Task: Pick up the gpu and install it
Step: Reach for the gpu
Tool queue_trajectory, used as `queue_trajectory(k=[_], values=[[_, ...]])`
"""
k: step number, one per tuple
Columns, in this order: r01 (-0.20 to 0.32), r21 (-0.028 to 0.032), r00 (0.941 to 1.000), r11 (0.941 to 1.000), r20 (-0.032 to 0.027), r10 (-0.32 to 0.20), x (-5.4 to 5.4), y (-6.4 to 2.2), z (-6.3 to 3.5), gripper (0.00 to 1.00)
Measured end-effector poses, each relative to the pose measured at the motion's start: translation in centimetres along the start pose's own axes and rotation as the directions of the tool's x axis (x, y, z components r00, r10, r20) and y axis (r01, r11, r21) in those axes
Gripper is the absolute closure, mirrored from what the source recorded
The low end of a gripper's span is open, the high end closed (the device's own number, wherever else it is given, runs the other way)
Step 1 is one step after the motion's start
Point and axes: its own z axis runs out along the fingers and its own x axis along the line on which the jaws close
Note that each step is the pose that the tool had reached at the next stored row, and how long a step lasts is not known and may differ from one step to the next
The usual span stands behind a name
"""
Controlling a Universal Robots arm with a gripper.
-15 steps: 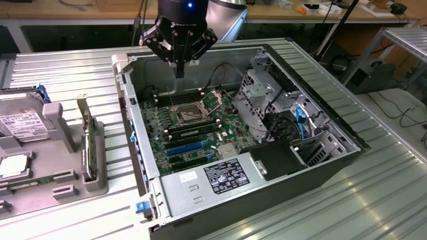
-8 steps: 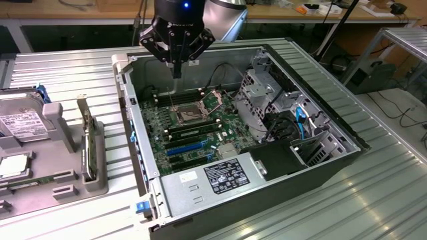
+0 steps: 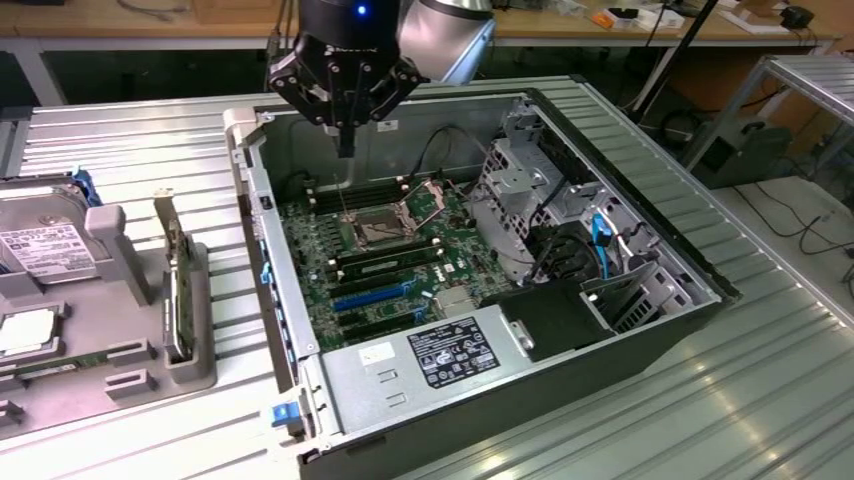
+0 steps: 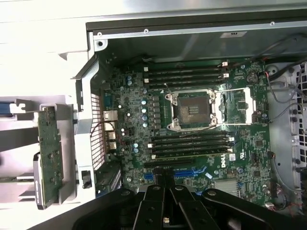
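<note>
The gripper (image 3: 347,148) hangs over the far left corner of the open computer case (image 3: 274,300), its jaws closed together with nothing between them. In the wrist view its fingers (image 4: 165,187) point down at the motherboard (image 4: 192,143).

At the exterior view's far left a silver hard drive (image 3: 34,245) lies in a grey fixture (image 3: 127,270). Just to its right, in a slot of the same fixture, the gpu (image 3: 175,300) stands on its long edge, with its pale bracket (image 3: 167,215) rising at the far end. It is outside the case, well apart from the gripper. Further right, inside the case, lie the processor socket (image 3: 380,228) and, nearer, the blue expansion slots (image 3: 374,295), with no card in them.

The gpu is probably light and stiff, but thin and fragile, its green face (image 4: 49,143) crowded with small parts. The exposed top edge looks like the best place to hold it, pinched across its thickness near the middle so it hangs level. The bracket is smooth metal and may slip.
</note>
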Motion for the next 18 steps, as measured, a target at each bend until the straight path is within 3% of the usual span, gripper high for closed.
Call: queue_trajectory(k=[18], values=[[0.005, -0.0001, 1.0000, 1.0000, -0.0003, -0.005, 2.3, -0.21, -0.07, 0.89]])
